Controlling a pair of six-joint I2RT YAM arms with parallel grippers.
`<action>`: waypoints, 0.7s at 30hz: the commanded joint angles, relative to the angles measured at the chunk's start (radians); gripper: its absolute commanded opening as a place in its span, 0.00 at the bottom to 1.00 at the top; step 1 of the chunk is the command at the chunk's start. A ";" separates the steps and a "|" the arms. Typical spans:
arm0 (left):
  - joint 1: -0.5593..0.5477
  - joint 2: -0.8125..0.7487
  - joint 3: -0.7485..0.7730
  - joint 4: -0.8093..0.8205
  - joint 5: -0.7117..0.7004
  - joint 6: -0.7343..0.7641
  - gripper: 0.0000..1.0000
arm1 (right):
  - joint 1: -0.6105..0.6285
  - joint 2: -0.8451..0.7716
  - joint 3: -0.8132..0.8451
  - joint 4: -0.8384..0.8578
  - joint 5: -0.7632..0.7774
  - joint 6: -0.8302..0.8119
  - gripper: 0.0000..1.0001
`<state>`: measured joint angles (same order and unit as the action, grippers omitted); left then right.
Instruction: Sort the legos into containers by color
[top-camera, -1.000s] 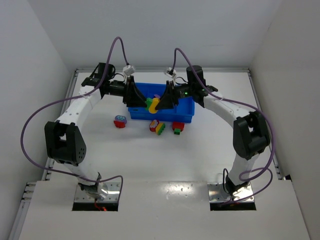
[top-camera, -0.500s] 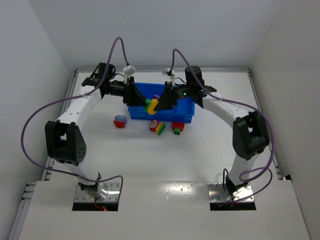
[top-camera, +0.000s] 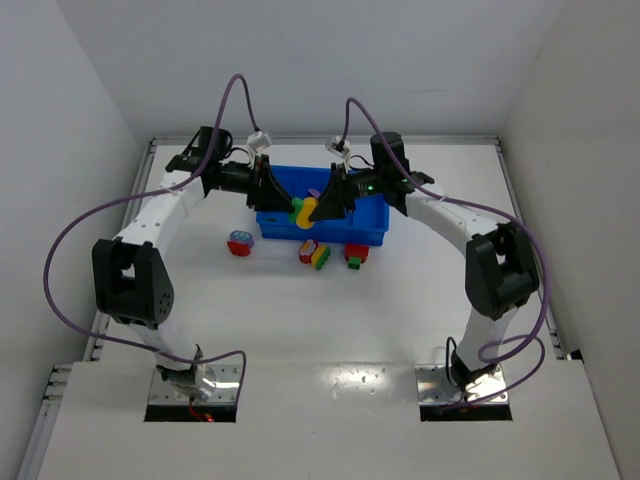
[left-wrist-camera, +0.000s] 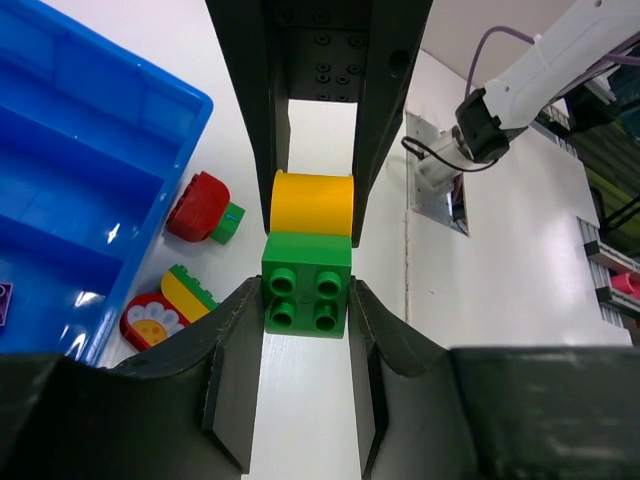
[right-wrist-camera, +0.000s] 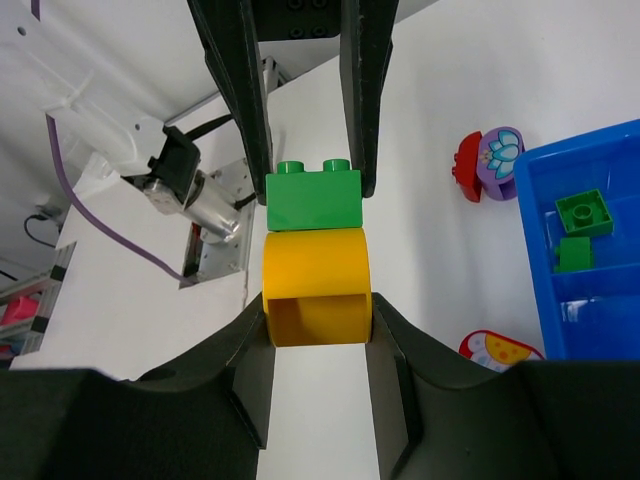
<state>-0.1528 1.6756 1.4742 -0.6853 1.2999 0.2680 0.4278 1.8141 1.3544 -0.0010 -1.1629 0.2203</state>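
1. Since a second ago, your left pincer (left-wrist-camera: 305, 300) has closed. Its jaws now clamp the two sides of the green brick (left-wrist-camera: 306, 285).
2. Your right pincer (right-wrist-camera: 317, 305) meets it tip to tip and is shut tight on the yellow piece (right-wrist-camera: 316, 265).
3. The yellow piece and the green brick are stuck together as one two-colour stack. It hangs in the air between your two pincers, each gripping its own half.
4. Both pincers hold the stack over the near wall of the blue tray (top-camera: 372, 236).
5. Below the pincers, on the white surface (top-camera: 300, 320) just outside that wall, lie a red, yellow and green piece (top-camera: 315, 253) and a red-and-green piece (top-camera: 356, 254).
6. Off to your left pincer's side, a red-and-purple piece (top-camera: 240, 243) sits on the surface near the tray's corner.
7. Beside your right pincer, two loose green bricks (right-wrist-camera: 580, 212) lie inside the tray, in one compartment. You cannot tell which compartment it is.
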 joint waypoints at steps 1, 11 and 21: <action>0.019 0.012 0.011 0.018 0.000 0.008 0.11 | 0.005 -0.010 0.022 0.047 -0.038 -0.030 0.02; 0.154 0.075 0.143 0.027 -0.036 -0.023 0.08 | -0.024 -0.073 -0.060 -0.019 -0.020 -0.101 0.01; 0.102 0.116 0.107 0.196 -0.330 -0.142 0.10 | -0.054 -0.102 -0.090 -0.082 0.064 -0.160 0.00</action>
<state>-0.0132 1.7863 1.5925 -0.6075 1.1076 0.2047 0.3859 1.7611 1.2640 -0.0940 -1.1263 0.1158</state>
